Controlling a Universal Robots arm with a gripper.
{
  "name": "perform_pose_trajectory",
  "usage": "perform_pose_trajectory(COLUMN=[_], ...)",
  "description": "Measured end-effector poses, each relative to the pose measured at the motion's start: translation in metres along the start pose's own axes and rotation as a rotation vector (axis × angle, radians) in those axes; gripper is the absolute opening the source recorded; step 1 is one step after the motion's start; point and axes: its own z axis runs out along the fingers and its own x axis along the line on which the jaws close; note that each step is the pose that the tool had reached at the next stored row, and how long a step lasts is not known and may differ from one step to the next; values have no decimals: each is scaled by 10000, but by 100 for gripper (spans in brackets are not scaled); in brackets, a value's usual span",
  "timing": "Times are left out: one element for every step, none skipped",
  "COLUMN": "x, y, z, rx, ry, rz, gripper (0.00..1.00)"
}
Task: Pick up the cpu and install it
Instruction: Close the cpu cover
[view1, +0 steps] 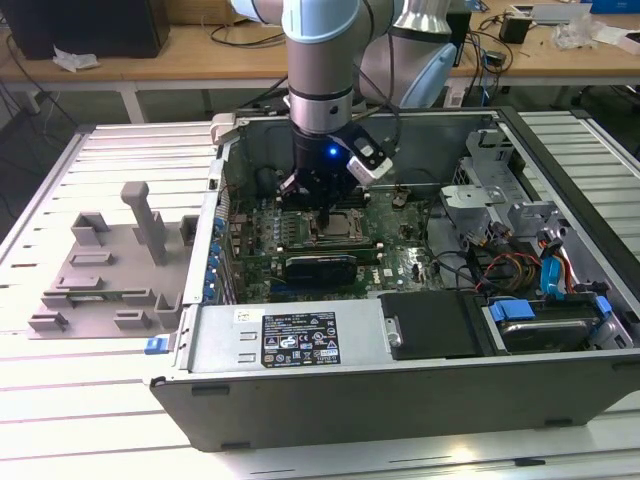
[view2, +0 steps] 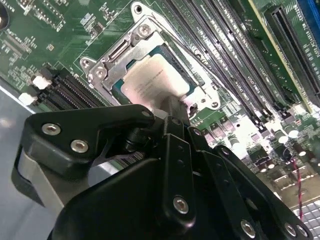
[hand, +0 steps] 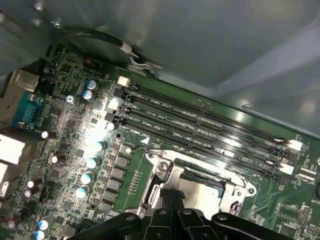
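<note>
On the exterior view's left, a grey tray (view1: 100, 270) sits on the counter (view1: 80, 400) with no chip visible on it. Right of it is the open case (view1: 300, 400), where the arm reaches straight down and the gripper (view1: 322, 205) hangs over the board's middle.

The cpu (view2: 150, 82) lies within the socket frame (view2: 107, 62), beside the long memory slots (view2: 225, 55). In the second wrist view the gripper (view2: 172, 107) meets the chip at 1 edge. The gripper is clenched, not released.

I'd judge the pick-up done and the seating step in hand: the chip is at its place, with the gripper right on it. As I see it, this point calls for a light, straight motion, since any sideways drag could shift the chip in its seat.

The cpu looks flat and square, with a pale, silvery top carrying faint print and a thin darker rim. It appears level and square in the frame. The first wrist view shows a bright, pale patch of it (hand: 200, 187) just past the gripper (hand: 170, 200).
</note>
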Motion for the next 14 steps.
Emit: perform_pose_trajectory(x=[6,15,15,16,17,17,24,26,30,33,36,39,44,48], y=[2,5,5,5,5,6,8,9,10,10,11,12,15,16], z=[15,16,16,16,16,16,17,17,18,19,20,21,22,23], rx=[3,4,4,4,4,3,3,5,8,9,14,17,18,18], ry=[0,1,1,-1,-1,-1,-2,-1,-1,-1,0,-1,-4,-5], rz=[125,135,133,133,134,135,174,252,348,403,548,708,825,851], gripper=[11,11,11,11,11,11,11,11,11,11,11,11,11,11])
